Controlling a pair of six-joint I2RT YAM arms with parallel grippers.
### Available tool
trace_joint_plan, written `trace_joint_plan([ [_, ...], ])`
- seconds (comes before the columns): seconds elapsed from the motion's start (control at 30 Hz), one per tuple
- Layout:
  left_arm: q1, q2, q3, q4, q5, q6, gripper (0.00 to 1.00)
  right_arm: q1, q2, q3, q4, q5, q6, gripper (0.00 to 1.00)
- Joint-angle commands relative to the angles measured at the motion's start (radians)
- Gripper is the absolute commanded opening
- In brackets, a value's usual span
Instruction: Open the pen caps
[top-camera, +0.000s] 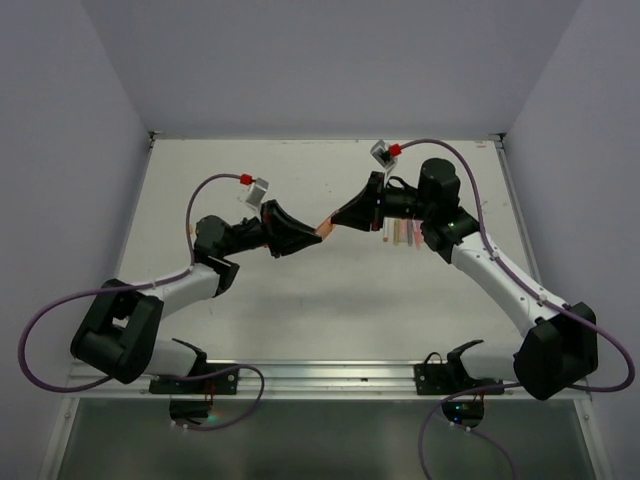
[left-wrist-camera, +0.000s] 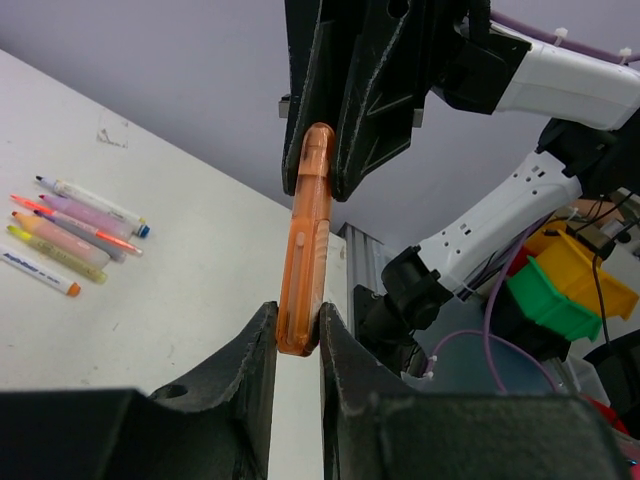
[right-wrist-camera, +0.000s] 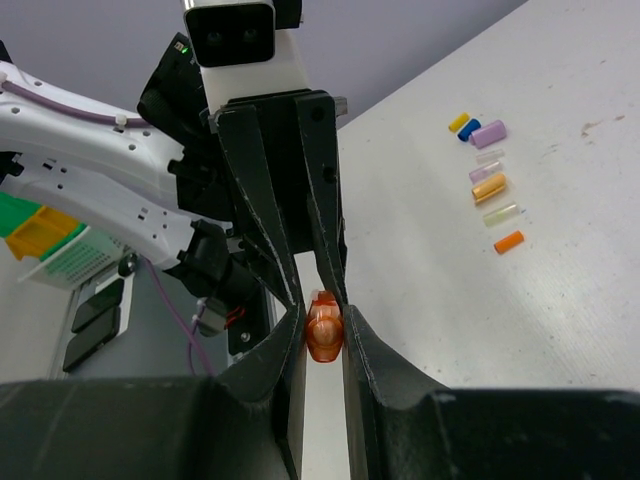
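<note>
The pen (top-camera: 325, 228) hangs over the middle of the table (top-camera: 300, 320), bridging the two arms. One end sits between the jaws of the left gripper (left-wrist-camera: 298, 325), the other between the jaws of the right gripper (right-wrist-camera: 323, 325). The two sets of jaws face each other along it.

Seen from the left wrist, the other pens (left-wrist-camera: 70, 235) lie side by side on the table, well to the left of the left jaws. Seen from the right wrist, the pen caps (right-wrist-camera: 485, 180) lie loose in a short line on the table, up and to the right of the right jaws. From above, the other pens lie together just right of the right jaws.
</note>
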Motion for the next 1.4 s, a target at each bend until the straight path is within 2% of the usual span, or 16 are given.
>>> trace_joint_plan([
  [0.0,0.0,-0.043,-0.028,-0.011,-0.024,0.025,0.07,-0.005,-0.037,0.02,0.032,0.001,-0.02,0.0],
  [0.37,0.0,-0.109,-0.12,-0.053,-0.03,0.068,0.08,-0.007,-0.057,0.064,-0.015,0.031,-0.052,0.0],
  [1.37,0.0,-0.123,-0.177,-0.047,-0.022,0.05,0.15,-0.014,-0.086,0.097,-0.043,0.088,-0.103,0.0],
])
